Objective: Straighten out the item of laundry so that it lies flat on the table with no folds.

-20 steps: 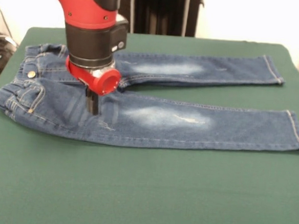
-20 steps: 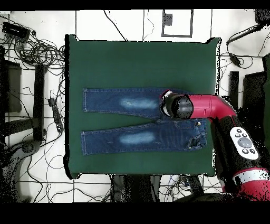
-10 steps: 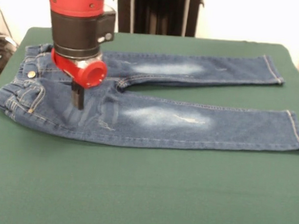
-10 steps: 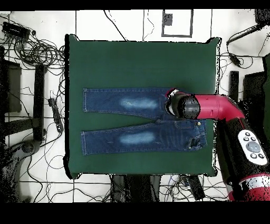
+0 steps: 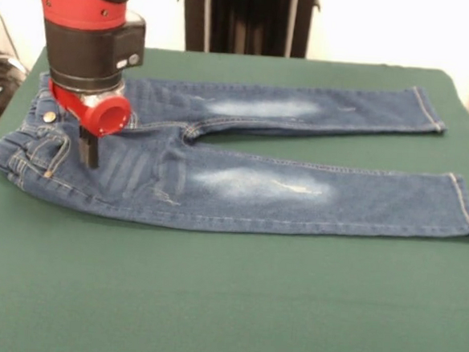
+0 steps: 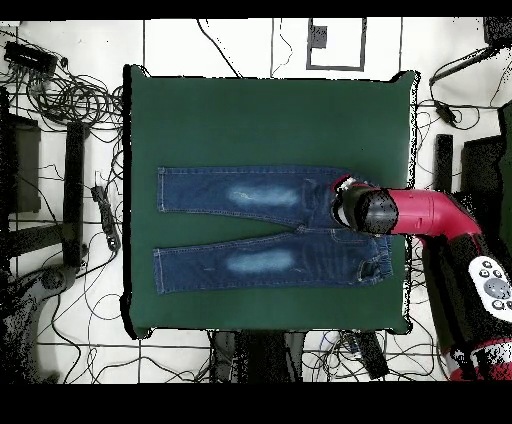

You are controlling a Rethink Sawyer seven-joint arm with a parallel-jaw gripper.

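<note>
1. Jaws look pressed together with nothing between them, hanging just above the jeans near the waistband.
2. The jeans lie spread across the green surface, both legs stretched out and apart.
3. Only bunching I can spot is at the waistband, so I'd guess that's the step in hand: pinch low there and tug outward gently, without dragging the legs.

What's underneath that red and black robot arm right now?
The waistband end of the jeans, lying on the green table. The pincer hangs over it; the denim directly below the arm's head is hidden.
</note>
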